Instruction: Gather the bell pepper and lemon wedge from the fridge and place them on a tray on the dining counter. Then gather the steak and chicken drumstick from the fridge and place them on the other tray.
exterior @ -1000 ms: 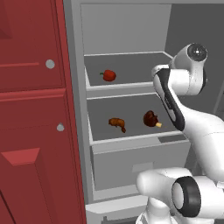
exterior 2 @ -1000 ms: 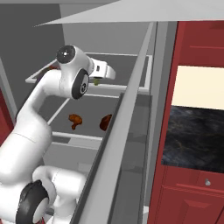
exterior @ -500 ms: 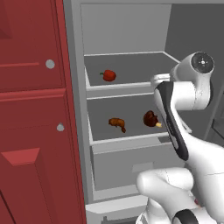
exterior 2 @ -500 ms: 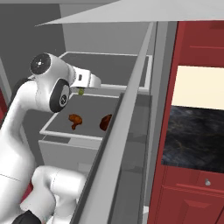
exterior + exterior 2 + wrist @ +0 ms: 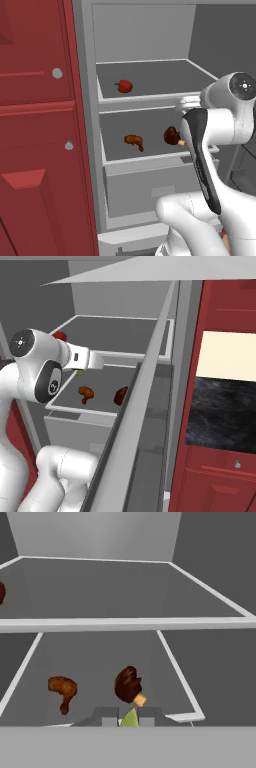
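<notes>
Red bell pepper sits at the left of the upper fridge shelf; at the left edge of the hand view it is cut off to a dark red sliver. It is judged light, hollow and smooth-skinned, so a hold across the body rather than the stem should suit. On the lower shelf, the chicken drumstick lies left of the steak, the two apart. Both are judged soft and possibly slippery; the drumstick is best taken across its thick end, the steak across its narrow width.

At the right, the fingers are nearly closed on a small yellow-green piece, judged to be the lemon wedge. It is light, yielding and wet-skinned, and the hold is narrow, so it may slip. Only its tip shows between the fingers; its full shape cannot be made out. In the left base view the arm hides the fingers. The trays are out of frame.
</notes>
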